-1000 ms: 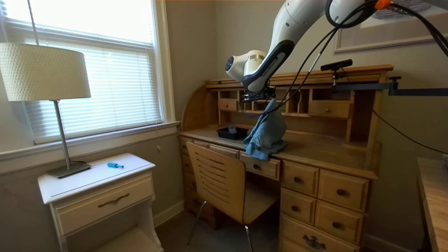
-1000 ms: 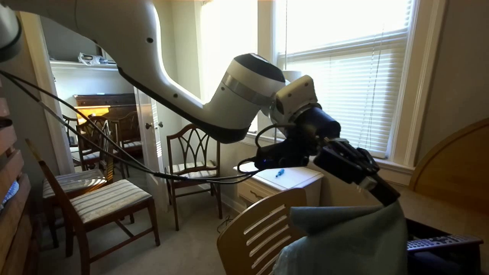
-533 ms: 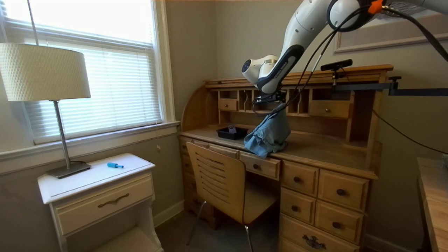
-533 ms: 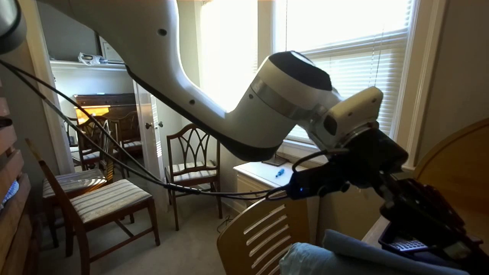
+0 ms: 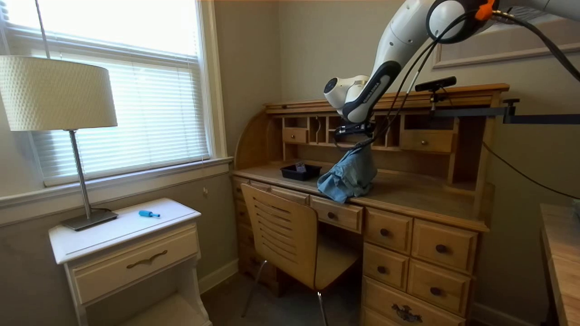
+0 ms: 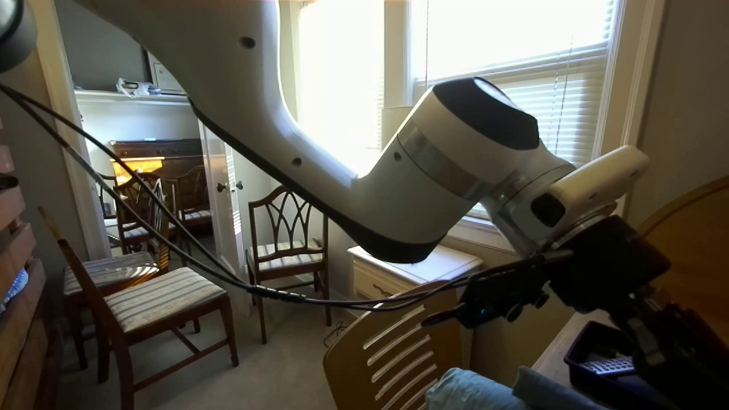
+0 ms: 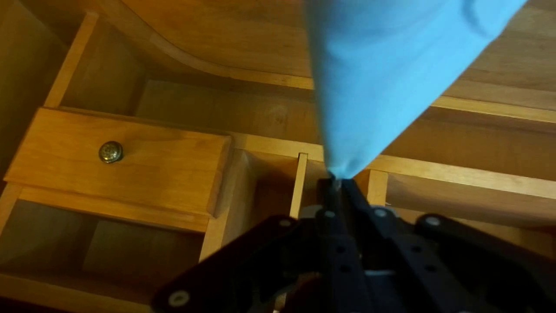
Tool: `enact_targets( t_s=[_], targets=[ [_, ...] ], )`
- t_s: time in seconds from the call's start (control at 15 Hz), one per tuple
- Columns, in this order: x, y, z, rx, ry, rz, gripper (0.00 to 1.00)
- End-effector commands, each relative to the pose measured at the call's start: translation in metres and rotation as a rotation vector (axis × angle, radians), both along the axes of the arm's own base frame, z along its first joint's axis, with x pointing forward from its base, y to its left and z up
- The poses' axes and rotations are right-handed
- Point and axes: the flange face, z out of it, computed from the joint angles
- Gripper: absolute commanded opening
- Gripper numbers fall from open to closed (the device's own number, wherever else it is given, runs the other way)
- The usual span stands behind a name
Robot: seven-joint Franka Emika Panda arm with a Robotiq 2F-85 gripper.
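From left in an exterior view, a tray [image 5: 297, 175] rests on the desk [image 5: 417, 194]; just right of it, a cloth [image 5: 349, 174] hangs, long axis slanting down-left from the tool [image 7: 338, 184] I run remotely, jaws narrow, pinching its top corner.

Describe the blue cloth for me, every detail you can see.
The blue cloth looks like plain, soft fabric, with no pattern visible. The end effector pinches it at a narrow tip; from there it widens like a cone, smooth near the tip, creased and bunched lower down. In an exterior view its lowest folds overlap the front edge of the wooden desk; whether they rest on it is hard to tell.
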Motion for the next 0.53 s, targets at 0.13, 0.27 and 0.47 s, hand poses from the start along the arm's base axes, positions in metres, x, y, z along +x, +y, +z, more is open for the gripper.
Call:
enact_targets(
  t_s=[0.13,0.27,0.47],
  targets=[
    [0.002,0.003,0.005,0.010,0.014,0.018,0.55],
    [0.006,0.008,0.010,-0.002,-0.005,0.057,0.69],
    [0.027,0.032,0.026,-0.049,-0.035,0.234,0.90]
  ],
)
